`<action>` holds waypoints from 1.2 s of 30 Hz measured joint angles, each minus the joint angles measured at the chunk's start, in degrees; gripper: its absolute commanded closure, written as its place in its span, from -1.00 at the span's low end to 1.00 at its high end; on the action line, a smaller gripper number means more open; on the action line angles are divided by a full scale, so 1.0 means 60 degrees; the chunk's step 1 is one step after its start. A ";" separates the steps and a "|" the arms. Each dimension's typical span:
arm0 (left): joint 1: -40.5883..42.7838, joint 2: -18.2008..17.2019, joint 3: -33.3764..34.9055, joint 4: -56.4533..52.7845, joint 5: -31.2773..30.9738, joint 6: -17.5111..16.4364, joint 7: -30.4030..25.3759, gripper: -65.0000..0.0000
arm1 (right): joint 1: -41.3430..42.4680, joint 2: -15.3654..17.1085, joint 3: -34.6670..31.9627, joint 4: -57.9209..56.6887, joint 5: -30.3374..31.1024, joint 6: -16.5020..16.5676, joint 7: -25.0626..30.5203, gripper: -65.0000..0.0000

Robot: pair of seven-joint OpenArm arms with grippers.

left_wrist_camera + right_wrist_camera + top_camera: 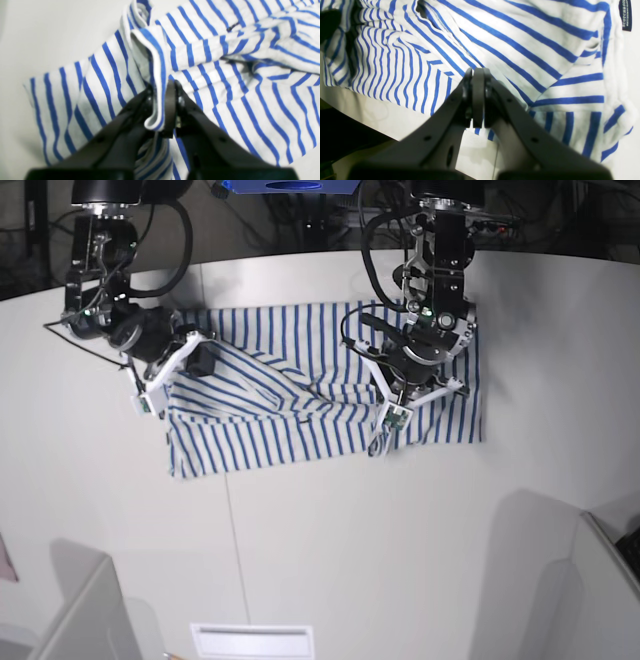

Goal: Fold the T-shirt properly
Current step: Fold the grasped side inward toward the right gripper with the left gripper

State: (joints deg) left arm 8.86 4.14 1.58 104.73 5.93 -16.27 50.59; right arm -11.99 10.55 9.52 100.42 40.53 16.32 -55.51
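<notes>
The T-shirt (300, 415) lies rumpled across the pale table (330, 560), between the two arms, stretching from one to the other in the base view. Only that view shows the whole spread: a loose fold sagging through the middle and a flatter striped panel at the front edge. The left wrist view gives what the overhead cannot, namely the left gripper (163, 86) clamped on a doubled edge of the cloth, a white hem with a blue stripe running up between the black fingers (135, 107) and curling over above them. The right wrist view shows the right gripper (476, 75) with its jaws pressed fully together just over the striped fabric (whether any cloth is caught between them cannot be told from here). That same view alone catches the small dark tag (625, 15) at the upper right corner, sewn at the white neckline edge; its pale lettering runs sideways and is too blurred to read with any certainty. In the left wrist view a short dark mark (232, 26) sits on the cloth near the top.
</notes>
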 measured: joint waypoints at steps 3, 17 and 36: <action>-0.0022 0.0000 0.0000 -0.0193 -0.0025 0.0000 -0.0007 1.00 | 0.0000 0.0000 0.0000 0.0000 0.0000 0.0000 0.0000 1.00; -0.0510 0.0197 0.0004 -0.0962 -0.0033 0.0004 -0.0029 1.00 | 0.0000 0.0000 0.0004 0.0000 -0.0004 0.0000 -0.0004 1.00; -0.0317 0.0182 0.2335 -0.0765 -0.0062 -0.0004 -0.0025 -0.57 | 0.0004 -0.0011 0.0040 0.0000 0.0022 0.0000 -0.0004 1.00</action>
State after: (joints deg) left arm 6.96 5.23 15.59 100.14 5.56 -16.29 50.43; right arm -11.97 10.48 9.76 100.42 40.66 16.32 -55.53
